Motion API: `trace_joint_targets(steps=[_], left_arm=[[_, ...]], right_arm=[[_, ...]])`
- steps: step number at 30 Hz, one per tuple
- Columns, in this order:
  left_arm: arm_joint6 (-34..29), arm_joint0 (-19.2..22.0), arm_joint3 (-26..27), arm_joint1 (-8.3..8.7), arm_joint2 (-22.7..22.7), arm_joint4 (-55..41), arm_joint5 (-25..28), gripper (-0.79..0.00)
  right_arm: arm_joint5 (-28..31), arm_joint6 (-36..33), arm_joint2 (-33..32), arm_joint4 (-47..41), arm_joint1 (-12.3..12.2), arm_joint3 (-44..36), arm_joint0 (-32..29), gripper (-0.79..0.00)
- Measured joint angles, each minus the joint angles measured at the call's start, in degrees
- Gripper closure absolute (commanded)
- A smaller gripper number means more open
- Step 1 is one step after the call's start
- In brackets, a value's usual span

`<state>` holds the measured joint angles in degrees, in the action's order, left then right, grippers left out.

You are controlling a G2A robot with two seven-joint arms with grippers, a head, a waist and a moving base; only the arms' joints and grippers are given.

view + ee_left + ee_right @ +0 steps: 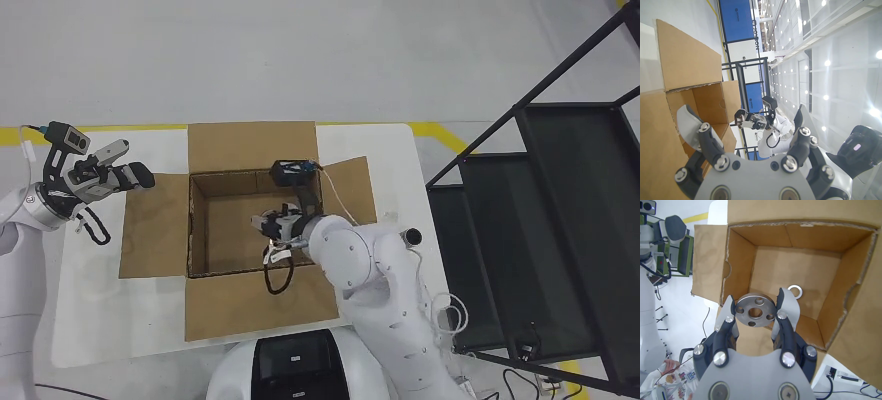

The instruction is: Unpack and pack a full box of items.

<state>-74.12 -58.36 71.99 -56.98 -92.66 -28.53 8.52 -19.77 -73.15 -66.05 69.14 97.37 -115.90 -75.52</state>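
Right pincer (pixel 756 297) is clamped on a flange (pixel 755 313), one finger pressed to each side of its rim. The flange is a thick round disc of dull grey metal with a wide bore through the middle and four smaller holes spaced around it. Its flat face is turned toward the wrist. It hangs over the open box (pixel 738 262), above the floor of the box and clear of its walls.

A washer (pixel 795 291), a thin bright ring, lies flat on the floor of the box, beyond the flange.

The box is plain brown cardboard with all four flaps folded outward and ragged edges at the corners.

Left pincer (pixel 138 163) is spread wide with nothing between its fingers, held in the air beyond the left flap of the box.

The box stands on a white bench (pixel 100 310). Past the box the floor (pixel 300 60) is pale grey with a yellow line (pixel 440 130), and to the right of the box stands a dark metal stair (pixel 560 220).
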Motion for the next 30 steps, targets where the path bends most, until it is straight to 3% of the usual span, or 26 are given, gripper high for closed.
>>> trace_joint_targets(steps=[18, 24, 30], left_arm=[[0.0, 0.0, 0.0, 0.0, 0.0, 0.0, 0.0, -0.785], [0.0, 0.0, 0.0, 0.0, 0.0, 0.0, 0.0, -0.785], [0.0, 0.0, 0.0, 0.0, 0.0, 0.0, 0.0, -0.785]], right_arm=[[-4.31, -2.41, -29.58, -15.22, -3.07, -15.12, -12.39, 0.0], [-6.03, -1.36, -37.8, -18.68, -3.93, -13.4, -14.78, 0.0], [-5.79, -0.7, -40.6, -20.11, -4.69, -9.74, -17.87, 0.0]])
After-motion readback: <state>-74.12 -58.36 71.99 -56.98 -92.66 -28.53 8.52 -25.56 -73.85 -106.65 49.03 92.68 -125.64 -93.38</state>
